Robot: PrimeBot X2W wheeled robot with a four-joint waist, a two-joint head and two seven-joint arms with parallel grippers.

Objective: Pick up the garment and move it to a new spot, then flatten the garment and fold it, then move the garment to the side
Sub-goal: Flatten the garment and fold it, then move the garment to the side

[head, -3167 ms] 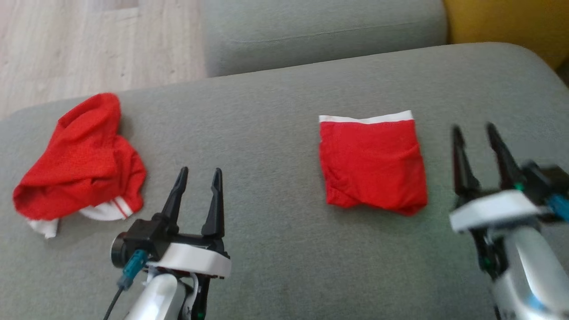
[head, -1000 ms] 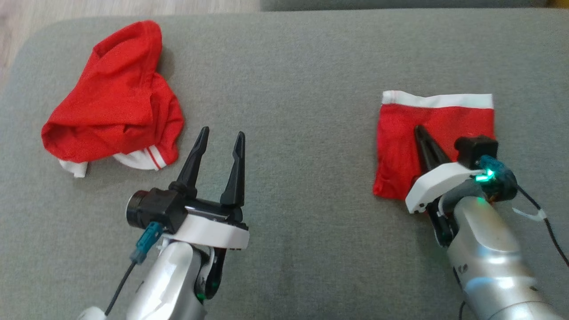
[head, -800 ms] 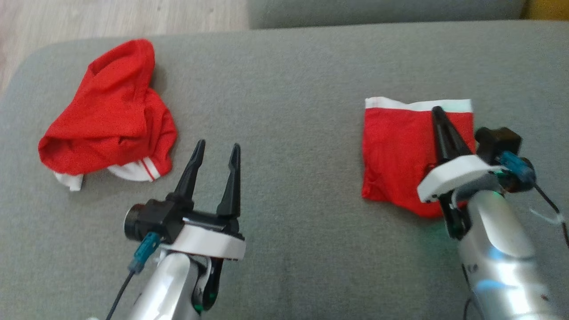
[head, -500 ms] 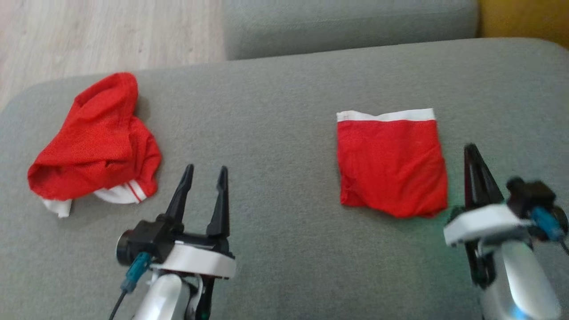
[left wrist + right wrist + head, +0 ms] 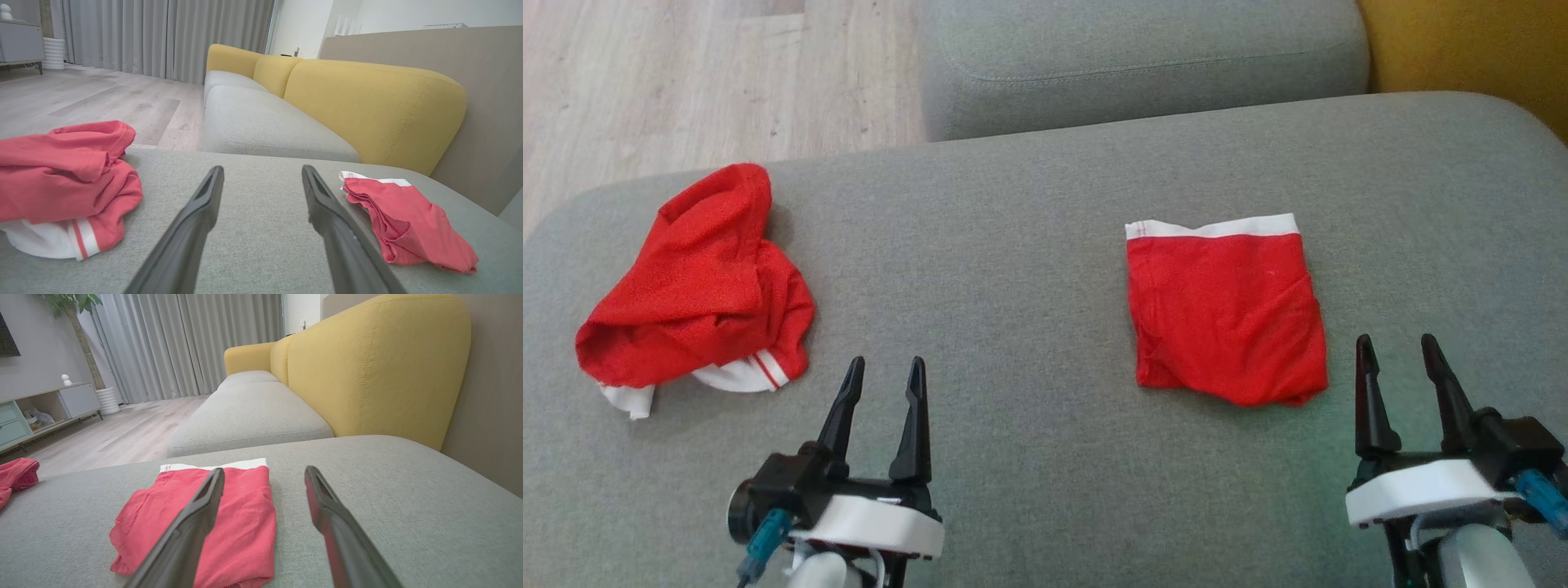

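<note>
Change, right gripper: one second ago it stood just right of the folded garment (image 5: 1225, 314) with its jaws open. The right gripper (image 5: 1396, 341) now stands clear of the cloth at the near right corner of the grey cushion (image 5: 1029, 245), jaws wide and empty.
Change, left gripper: the left gripper (image 5: 886, 363) is as before, jaws wide and empty, by the near edge left of centre.
Camera: the head view has shifted since then; no movement of the cloth is recorded.
Task item: the folded garment is red and lies flat on the right half of the cushion. Its white waistband faces the far edge. It is just beyond the right gripper and apart from it.
Left wrist view: stacked layers show along the fold's side, which the head view flattens.
Right wrist view: one jaw crosses in front of the garment's near part.
Surroundings: crumpled garment (image 5: 694, 282), red with white trim, at the cushion's left end; second grey seat (image 5: 1135, 57) and wooden floor (image 5: 686, 73) past the far edge; yellow backrest (image 5: 367, 102) and curtains (image 5: 184, 343) beyond.
</note>
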